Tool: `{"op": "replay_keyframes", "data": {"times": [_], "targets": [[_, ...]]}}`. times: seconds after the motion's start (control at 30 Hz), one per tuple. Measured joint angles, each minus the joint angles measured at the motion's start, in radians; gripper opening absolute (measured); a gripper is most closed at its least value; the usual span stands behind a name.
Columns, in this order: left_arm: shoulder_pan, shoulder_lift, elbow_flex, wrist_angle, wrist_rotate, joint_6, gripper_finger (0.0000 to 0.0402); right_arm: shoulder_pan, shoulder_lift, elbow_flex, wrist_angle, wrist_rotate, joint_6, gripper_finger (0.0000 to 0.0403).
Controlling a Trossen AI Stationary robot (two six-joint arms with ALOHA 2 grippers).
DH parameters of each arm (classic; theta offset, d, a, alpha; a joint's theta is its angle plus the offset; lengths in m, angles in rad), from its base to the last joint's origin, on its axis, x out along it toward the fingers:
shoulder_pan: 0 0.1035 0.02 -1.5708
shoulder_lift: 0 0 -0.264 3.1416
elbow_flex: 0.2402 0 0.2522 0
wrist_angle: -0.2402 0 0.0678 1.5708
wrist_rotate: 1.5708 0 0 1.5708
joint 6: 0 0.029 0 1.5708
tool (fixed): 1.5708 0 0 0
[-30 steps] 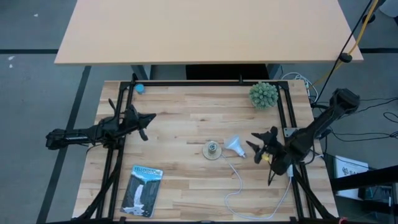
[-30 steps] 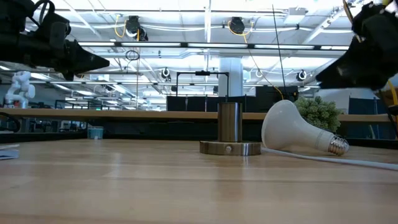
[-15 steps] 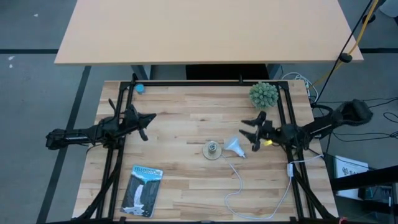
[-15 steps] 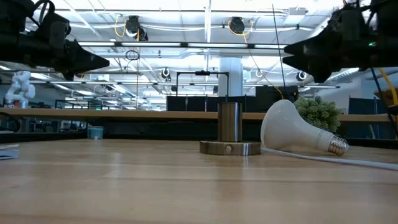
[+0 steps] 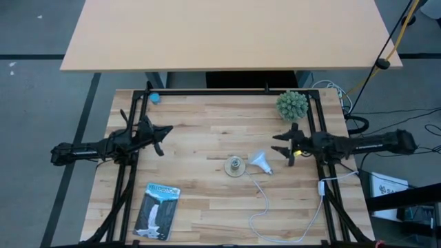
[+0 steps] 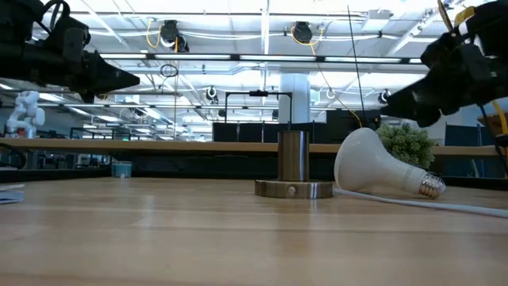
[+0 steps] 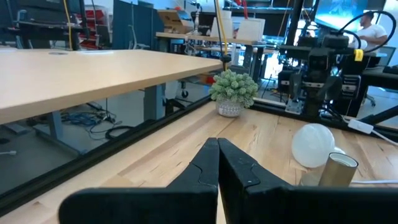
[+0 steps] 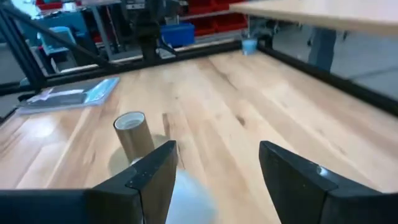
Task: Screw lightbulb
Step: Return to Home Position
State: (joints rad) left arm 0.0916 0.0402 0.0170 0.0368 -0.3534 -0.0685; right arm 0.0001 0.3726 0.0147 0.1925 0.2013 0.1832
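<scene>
White and frosted, the lightbulb (image 5: 259, 162) lies on its side on the wooden worktop (image 5: 207, 131), just beside the grey socket (image 5: 236, 166) at its 3 o'clock. The right gripper (image 5: 282, 147) hovers near the bulb's 2 o'clock, fingers spread wide and holding nothing. The left gripper (image 5: 164, 138) waits at the worktop's 9 o'clock edge, fingers pressed together, empty.
</scene>
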Motion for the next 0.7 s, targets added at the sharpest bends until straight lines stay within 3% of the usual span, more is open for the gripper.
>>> {"op": "replay_keyframes", "data": {"times": [0.1, 0.27, 0.5, 0.7], "targets": [[0.000, 0.000, 0.000, 0.000, 0.000, 0.000, 0.0000, 0.010, -0.116, 0.001, -0.151, -0.002, 0.029, 0.0219], [0.000, 0.000, 0.000, 0.000, 0.000, 0.000, 0.0000, 0.011, -0.199, 0.004, -0.154, -0.022, -0.039, 0.0219], [0.000, 0.000, 0.000, 0.000, 0.000, 0.000, 0.0000, 0.011, -0.184, 0.004, -0.188, -0.206, -0.034, 0.0219], [0.000, 0.000, 0.000, 0.000, 0.000, 0.000, 0.0000, 0.014, -0.146, 0.004, -0.188, -0.204, -0.070, 0.0219]]}}
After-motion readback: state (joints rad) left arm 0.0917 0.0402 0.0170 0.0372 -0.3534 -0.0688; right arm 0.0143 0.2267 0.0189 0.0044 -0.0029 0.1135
